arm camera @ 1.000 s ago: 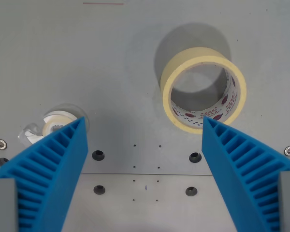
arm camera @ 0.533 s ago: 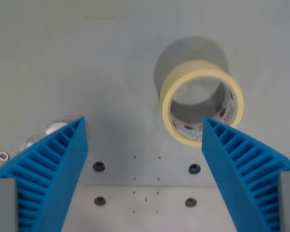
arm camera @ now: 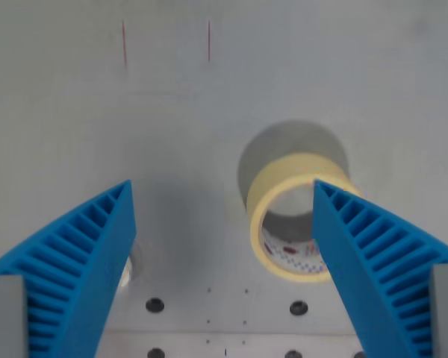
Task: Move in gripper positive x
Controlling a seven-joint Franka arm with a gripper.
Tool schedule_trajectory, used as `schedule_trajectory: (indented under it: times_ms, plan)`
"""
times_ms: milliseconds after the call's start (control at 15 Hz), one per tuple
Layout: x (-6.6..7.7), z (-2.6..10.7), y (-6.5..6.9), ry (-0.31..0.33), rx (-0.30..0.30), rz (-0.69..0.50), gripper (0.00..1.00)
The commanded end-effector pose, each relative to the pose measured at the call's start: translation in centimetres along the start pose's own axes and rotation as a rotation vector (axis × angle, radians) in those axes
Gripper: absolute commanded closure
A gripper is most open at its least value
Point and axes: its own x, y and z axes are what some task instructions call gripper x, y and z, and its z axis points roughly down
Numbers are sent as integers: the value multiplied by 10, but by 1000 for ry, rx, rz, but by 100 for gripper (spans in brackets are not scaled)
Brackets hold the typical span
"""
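Two blue ribbed fingers [arm camera: 75, 268] of the gripper [arm camera: 222, 195] rise from the bottom corners of the wrist view, spread wide with nothing between them, so the tool is released and holds nothing. Each finger runs out of the picture at its base, where a grey mount shows at the corner.

Beneath lies a flat grey table [arm camera: 209, 112], matt and evenly lit, filling the whole picture; nothing of the room beyond it shows. Two short red marks [arm camera: 209, 41] stand side by side near the top, towards the wrist view's left. Low in the picture several dark screw holes [arm camera: 154, 305] sit in the plate, with a few tiny dots between them; the lowest pair of holes is cut by the bottom edge.

A roll of cream masking tape [arm camera: 284, 195] lies flat on the table, towards the wrist view's right of centre, casting a round shadow behind it. White lining with red print shows inside its core. The finger on the wrist view's right overlaps the roll's side, hiding that part of the ring; whether it touches cannot be told from this angle.

Beside the inner edge of the finger on the wrist view's left, a pale glossy patch [arm camera: 131, 265] peeks out, mostly hidden and too blurred to identify.
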Motion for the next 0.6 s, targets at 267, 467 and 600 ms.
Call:
schedule_trajectory:
  times_ms: [267,467,600]
  plan:
    - [33,-2,-1,-33,1,2,0]
    - [48,-1,-1,-33,1,2,0]
    - [58,-1,-1,-33,1,2,0]
